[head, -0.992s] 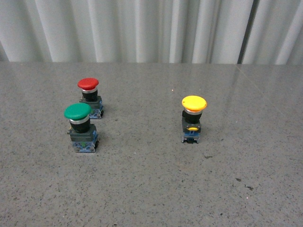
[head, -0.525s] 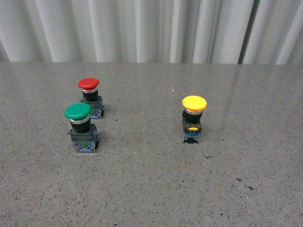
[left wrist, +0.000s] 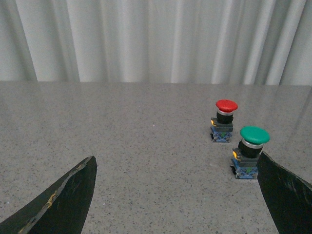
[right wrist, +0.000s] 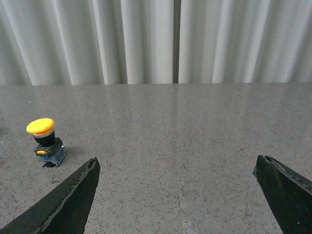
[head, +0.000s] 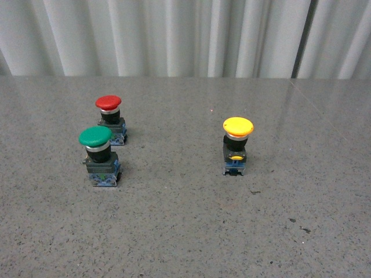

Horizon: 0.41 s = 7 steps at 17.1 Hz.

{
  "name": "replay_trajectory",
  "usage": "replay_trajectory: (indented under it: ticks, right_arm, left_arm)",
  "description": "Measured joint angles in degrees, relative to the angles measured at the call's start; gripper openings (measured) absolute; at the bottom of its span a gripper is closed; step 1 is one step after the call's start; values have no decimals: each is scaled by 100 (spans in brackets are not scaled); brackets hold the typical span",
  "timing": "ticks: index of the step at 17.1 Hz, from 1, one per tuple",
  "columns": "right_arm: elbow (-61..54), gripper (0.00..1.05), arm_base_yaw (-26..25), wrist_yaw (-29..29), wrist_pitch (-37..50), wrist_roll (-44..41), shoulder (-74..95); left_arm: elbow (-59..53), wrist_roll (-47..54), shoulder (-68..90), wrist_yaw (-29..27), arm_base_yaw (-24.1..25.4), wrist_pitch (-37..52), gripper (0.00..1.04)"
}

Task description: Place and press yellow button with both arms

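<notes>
**Supervisor:** Where is the yellow button [head: 236,145] at this moment?

**Operator:** From my front camera I see it standing upright on the grey speckled table [head: 185,231], a little right of the middle. Its yellow cap is on top, and the black body has a yellow mark facing me. Nothing touches it. In my right wrist camera the same button [right wrist: 45,141] stands alone on the table, ahead of the gripper and off to one side, well apart from the fingers.

**Supervisor:** And the other buttons?

**Operator:** The green button [head: 98,156] and the red button [head: 110,119] are on the left part of the table, near to each other, the red one farther from me. Both are upright and well apart from the yellow one. My left wrist camera shows them too: the green button [left wrist: 249,152] is just beside one fingertip in the picture, but I cannot tell if they touch.

**Supervisor:** What is the state of the jaws?

**Operator:** The left gripper [left wrist: 180,204] has its two black fingers spread wide, with only bare table between them. The right gripper [right wrist: 178,200] is the same, fingers wide apart and holding nothing. In the front camera I see no arm at all. Behind the table hangs a pale pleated curtain [head: 174,35].
</notes>
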Motion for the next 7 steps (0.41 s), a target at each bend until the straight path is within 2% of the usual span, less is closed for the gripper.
replay_trajectory:
  ticks: [7]
  right_arm:
    - [0, 98, 0, 0, 0, 0, 0]
  left_arm:
    - [0, 0, 0, -2, 0, 0, 98]
